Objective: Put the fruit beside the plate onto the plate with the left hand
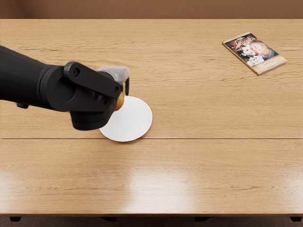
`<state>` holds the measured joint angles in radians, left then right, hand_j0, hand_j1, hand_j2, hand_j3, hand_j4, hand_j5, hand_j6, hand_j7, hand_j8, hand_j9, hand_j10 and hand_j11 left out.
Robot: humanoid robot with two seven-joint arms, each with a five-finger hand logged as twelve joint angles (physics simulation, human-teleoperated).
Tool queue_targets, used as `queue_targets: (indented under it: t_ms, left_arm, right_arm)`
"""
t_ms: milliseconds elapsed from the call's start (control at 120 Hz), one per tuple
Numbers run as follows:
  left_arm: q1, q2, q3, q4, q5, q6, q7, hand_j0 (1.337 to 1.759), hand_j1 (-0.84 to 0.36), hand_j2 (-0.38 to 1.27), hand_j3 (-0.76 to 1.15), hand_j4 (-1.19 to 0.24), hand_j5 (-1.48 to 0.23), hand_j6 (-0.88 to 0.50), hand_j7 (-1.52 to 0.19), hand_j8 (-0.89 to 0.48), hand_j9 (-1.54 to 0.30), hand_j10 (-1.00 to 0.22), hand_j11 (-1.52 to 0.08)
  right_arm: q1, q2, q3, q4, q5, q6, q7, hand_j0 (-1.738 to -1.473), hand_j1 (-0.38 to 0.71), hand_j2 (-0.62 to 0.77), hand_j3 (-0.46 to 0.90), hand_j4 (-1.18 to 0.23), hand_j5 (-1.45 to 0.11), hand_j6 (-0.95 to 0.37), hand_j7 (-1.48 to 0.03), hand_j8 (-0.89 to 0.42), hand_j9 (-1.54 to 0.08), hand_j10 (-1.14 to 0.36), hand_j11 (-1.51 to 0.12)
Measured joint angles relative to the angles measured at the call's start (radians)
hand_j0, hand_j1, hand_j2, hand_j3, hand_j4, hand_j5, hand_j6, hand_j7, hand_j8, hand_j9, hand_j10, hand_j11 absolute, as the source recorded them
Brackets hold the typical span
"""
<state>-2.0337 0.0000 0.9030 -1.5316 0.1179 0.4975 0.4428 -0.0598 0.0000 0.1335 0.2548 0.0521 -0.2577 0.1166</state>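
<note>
A wide wooden table (199, 165) is seen from above at a slant, with a fine seam dividing the nearer board from the farther one. The left arm (28, 80) is seen entering from the picture's left edge. It is black and bulky, and its wrist is laid across the left half of the view, so that much of the left hand (112, 85) is covered from this angle. A pale grey part of the hand is shown at its far end, with a dark finger (126, 87) bent down beside it.

The fruit (120, 101) is shown only as a small orange sliver, tucked under the hand at its right edge. From what little is exposed, the hand appears to be closed around the fruit, though the grasp itself is masked by the wrist. The fruit is placed at the upper left rim of the plate (135, 120). Whether it is touching the plate or held just above it cannot be told.

The plate is round, flat and white. It is laid on the table near the middle of the view, and its left part is hidden behind the wrist. A book (254, 53) with a pictured cover is laid flat at the far right of the table, turned at an angle and well apart from the plate and the hand.
</note>
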Motion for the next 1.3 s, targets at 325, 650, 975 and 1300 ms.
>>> queue_targets:
  t_ms: [325, 650, 975, 1300]
  left_arm:
    - [0.035, 0.000, -0.052, 0.001, 0.005, -0.009, -0.003, 1.655, -0.42, 0.87, 0.00, -0.72, -1.06, -0.44, -1.02, -0.37, -1.01, -0.58, -1.00]
    - [0.043, 0.000, -0.059, 0.026, 0.009, -0.013, -0.004, 1.657, -0.11, 0.26, 0.00, -0.40, -0.55, -0.34, -0.55, -0.31, -0.54, -0.37, -0.54]
    - [0.063, 0.183, -0.135, 0.023, 0.011, -0.041, -0.004, 1.658, 0.02, 0.09, 0.00, -0.28, -0.37, -0.27, -0.37, -0.26, -0.37, -0.28, -0.37]
    - [0.432, 0.908, -0.565, -0.010, 0.026, -0.612, -0.007, 1.658, 0.04, 0.06, 0.00, -0.26, -0.33, -0.25, -0.33, -0.25, -0.33, -0.25, -0.33]
  right_arm:
    - [0.000, 0.000, 0.000, 0.000, 0.000, 0.000, 0.000, -1.658, -0.31, -0.01, 0.00, -0.03, -0.05, -0.03, -0.05, -0.03, -0.05, -0.03, -0.05]
    - [0.000, 0.000, 0.000, 0.000, 0.000, 0.000, 0.000, -1.658, -0.31, -0.01, 0.00, -0.03, -0.05, -0.03, -0.05, -0.03, -0.05, -0.03, -0.05]
    - [0.000, 0.000, 0.000, 0.000, 0.000, 0.000, 0.000, -1.658, -0.31, -0.01, 0.00, -0.03, -0.05, -0.03, -0.05, -0.03, -0.05, -0.03, -0.05]
    - [0.000, 0.000, 0.000, 0.000, 0.000, 0.000, 0.000, -1.658, -0.31, -0.01, 0.00, -0.03, -0.05, -0.03, -0.05, -0.03, -0.05, -0.03, -0.05]
